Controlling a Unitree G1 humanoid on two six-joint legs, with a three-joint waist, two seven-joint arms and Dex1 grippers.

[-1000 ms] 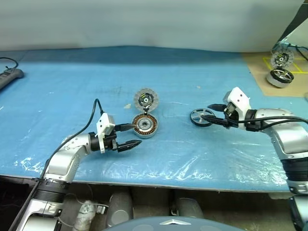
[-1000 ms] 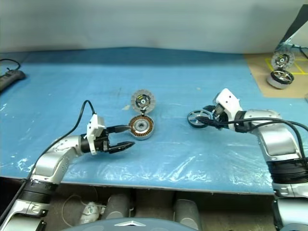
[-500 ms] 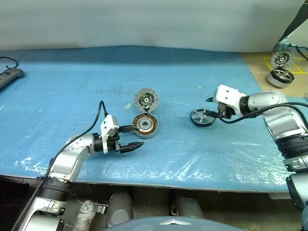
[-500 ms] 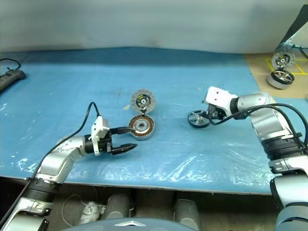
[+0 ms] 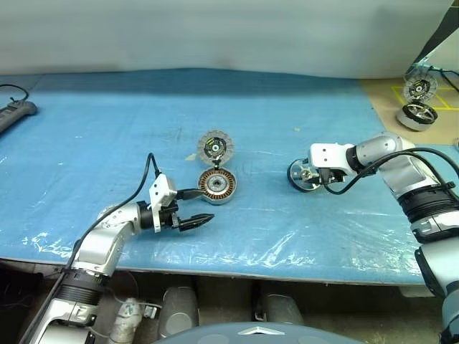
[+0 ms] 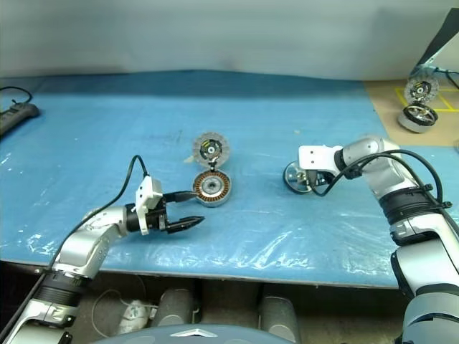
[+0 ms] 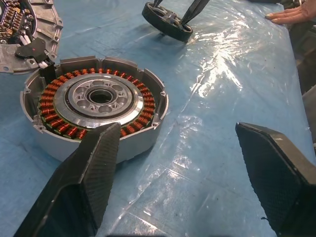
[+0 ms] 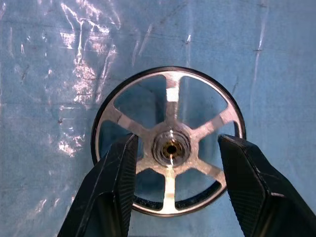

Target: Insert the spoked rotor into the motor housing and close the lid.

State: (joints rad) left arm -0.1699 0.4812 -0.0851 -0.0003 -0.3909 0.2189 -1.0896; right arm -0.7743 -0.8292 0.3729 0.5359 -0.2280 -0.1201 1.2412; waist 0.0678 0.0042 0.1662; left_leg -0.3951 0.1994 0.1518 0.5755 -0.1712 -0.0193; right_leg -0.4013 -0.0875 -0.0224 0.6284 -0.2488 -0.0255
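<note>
The spoked rotor (image 5: 300, 172) lies tilted on the blue sheet, right of centre, its silver spokes and hub (image 8: 170, 148) facing up. My right gripper (image 5: 310, 176) points down over it, open, one finger (image 8: 120, 180) on each side of the hub; I cannot tell whether they touch. The motor housing (image 5: 216, 185) stands open-topped at mid-table with its copper windings (image 7: 59, 94) showing. The lid (image 5: 216, 147) lies just behind it, patterned face up. My left gripper (image 5: 201, 206) hovers level at the housing's near-left side, open and empty.
A black power strip (image 5: 14, 115) lies at the far left. On a brown board (image 5: 387, 97) at the back right sit another rotor (image 5: 417, 113) and a disc (image 5: 420, 88). A person's hand (image 7: 289, 17) rests on the table beyond the rotor.
My right gripper has swung from lying nearly level beside the rotor to pointing down over it, and moved a little forward. The rotor has tilted; the left gripper, housing and lid have stayed put.
</note>
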